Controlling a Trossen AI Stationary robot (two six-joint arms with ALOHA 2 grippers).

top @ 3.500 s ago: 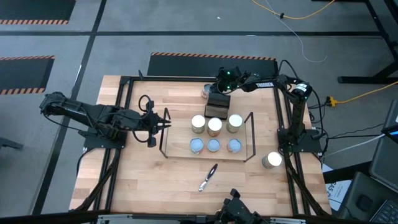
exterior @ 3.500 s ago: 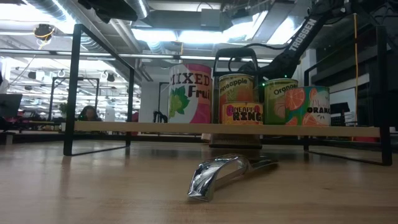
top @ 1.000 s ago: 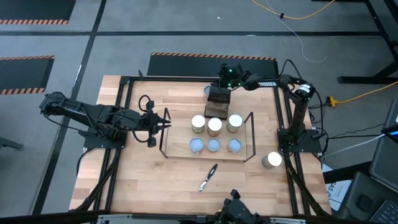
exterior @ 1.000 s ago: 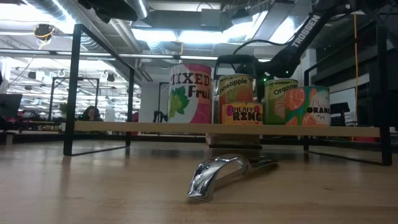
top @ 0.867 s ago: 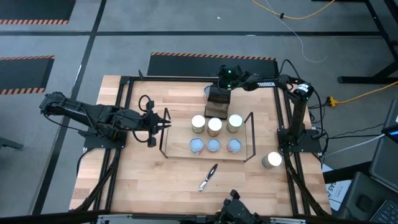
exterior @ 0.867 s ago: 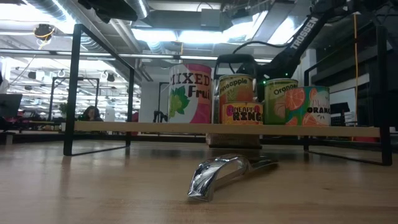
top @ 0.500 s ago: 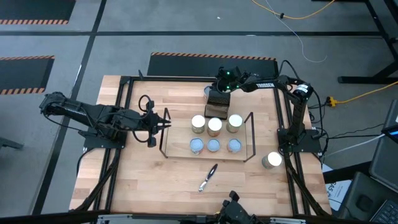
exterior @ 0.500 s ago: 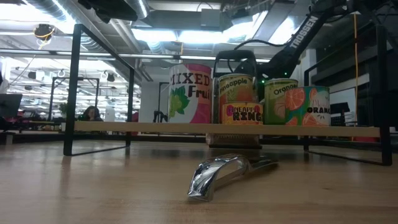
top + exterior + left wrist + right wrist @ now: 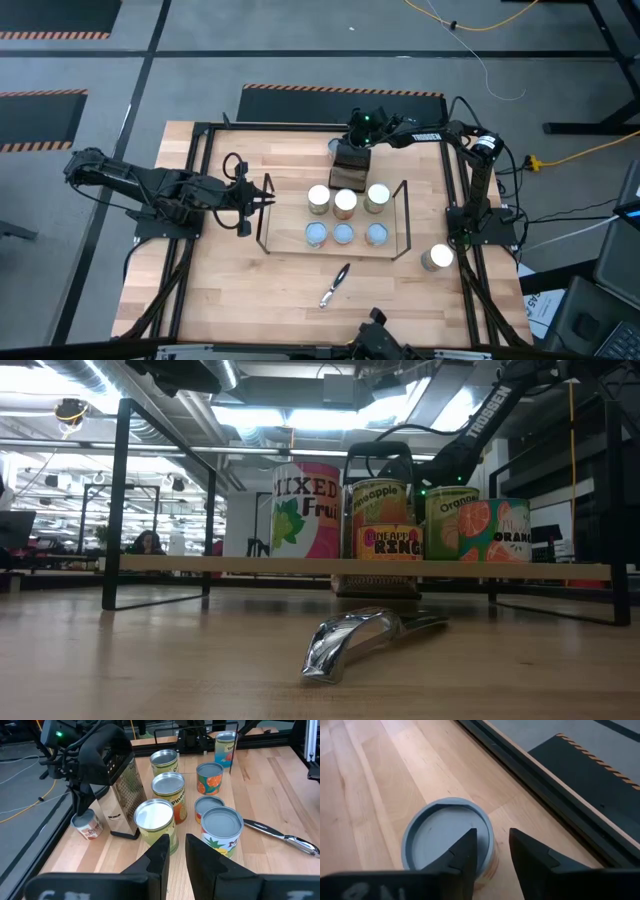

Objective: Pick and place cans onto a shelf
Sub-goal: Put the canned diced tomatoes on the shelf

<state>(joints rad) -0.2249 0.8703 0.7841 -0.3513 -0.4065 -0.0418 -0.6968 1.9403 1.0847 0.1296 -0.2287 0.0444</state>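
Note:
Six cans stand on the shelf [image 9: 290, 215], three with silver tops [image 9: 345, 203] and three with pale-blue tops [image 9: 343, 234]; the low view shows their labels [image 9: 305, 510] above the shelf's board [image 9: 200, 565]. A red-labelled can with a pale-blue top [image 9: 445, 832] stands on the table by the far edge [image 9: 331, 147], also in the left wrist view [image 9: 86, 826]. My right gripper [image 9: 492, 852] is open just above it, one finger over its top and one outside its rim. My left gripper [image 9: 177, 847] waits left of the shelf [image 9: 262, 193], slightly open and empty. My right gripper comes at the red-labelled can from above, fingers pointing down over the can's rim [image 9: 487, 832] on its right side. I cannot tell whether a fingertip [image 9: 81, 805] touches the top. The can stands upright on the table.
A perforated grater [image 9: 125, 790] stands upright between the far can and the shelf [image 9: 348, 170]. Another can [image 9: 437, 258] stands at the table's right edge. A metal peeler [image 9: 335, 285] lies near the front [image 9: 360, 635]. A black frame [image 9: 200, 130] runs around the table.
My right gripper has shifted a little above the far can beside the grater. The cans, the grater and my left arm have kept still.

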